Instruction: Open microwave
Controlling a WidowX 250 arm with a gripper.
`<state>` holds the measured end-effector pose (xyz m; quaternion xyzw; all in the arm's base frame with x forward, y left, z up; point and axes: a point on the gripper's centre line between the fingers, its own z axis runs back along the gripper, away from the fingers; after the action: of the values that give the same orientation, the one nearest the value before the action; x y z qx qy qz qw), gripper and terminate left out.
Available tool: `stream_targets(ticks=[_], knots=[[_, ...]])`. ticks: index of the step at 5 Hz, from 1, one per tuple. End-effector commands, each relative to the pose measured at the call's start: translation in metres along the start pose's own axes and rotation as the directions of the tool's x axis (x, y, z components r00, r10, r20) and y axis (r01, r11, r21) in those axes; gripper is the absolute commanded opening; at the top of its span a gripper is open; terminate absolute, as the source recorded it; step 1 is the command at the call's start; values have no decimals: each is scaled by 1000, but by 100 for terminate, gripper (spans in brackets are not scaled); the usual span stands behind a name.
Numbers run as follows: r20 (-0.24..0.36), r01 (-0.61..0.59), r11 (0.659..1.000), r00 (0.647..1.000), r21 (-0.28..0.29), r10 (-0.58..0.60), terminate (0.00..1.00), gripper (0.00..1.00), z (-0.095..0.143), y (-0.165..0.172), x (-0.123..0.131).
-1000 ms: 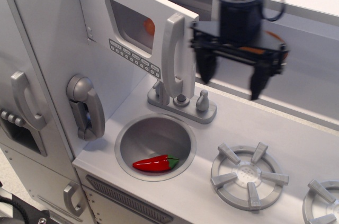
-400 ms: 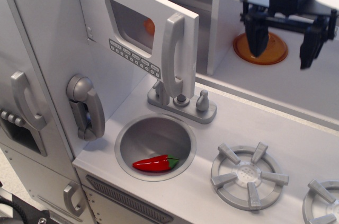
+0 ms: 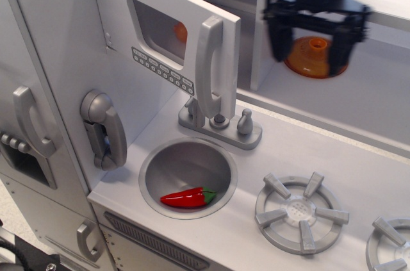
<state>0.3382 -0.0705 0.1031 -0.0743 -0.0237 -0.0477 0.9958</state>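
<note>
At the upper left of the toy kitchen stands one microwave (image 3: 170,40), its door swung partly outward, with one dark rounded window, rows of small oval buttons and one vertical grey handle (image 3: 210,69). One black gripper (image 3: 310,50) hangs to the right of the door, apart from the handle, its two fingers spread wide with nothing between them. Behind those fingers one orange lid-like dish (image 3: 315,56) rests on the grey shelf (image 3: 359,101). One grey handset (image 3: 102,129) hangs on the wall below the door. One faucet (image 3: 221,122) stands behind one round sink (image 3: 221,184), which holds one red chili pepper (image 3: 187,198). On the matte grey counter (image 3: 320,149), one burner (image 3: 301,213) shows whole and a second (image 3: 391,245) is cut off by the right edge. Two curved handles show on the grey doors at the left.
</note>
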Motion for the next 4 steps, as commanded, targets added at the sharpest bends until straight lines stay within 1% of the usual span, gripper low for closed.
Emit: stream_targets(ticks=[1, 2, 3, 4], knots=[[152, -54, 998, 987, 33, 48, 0, 100, 44, 42, -13], [155, -85, 996, 985, 41, 78, 0, 100, 46, 60, -26], [129, -62, 997, 990, 56, 54, 0, 100, 42, 69, -50], [99, -15, 996, 995, 85, 6, 0, 100, 32, 75, -75]])
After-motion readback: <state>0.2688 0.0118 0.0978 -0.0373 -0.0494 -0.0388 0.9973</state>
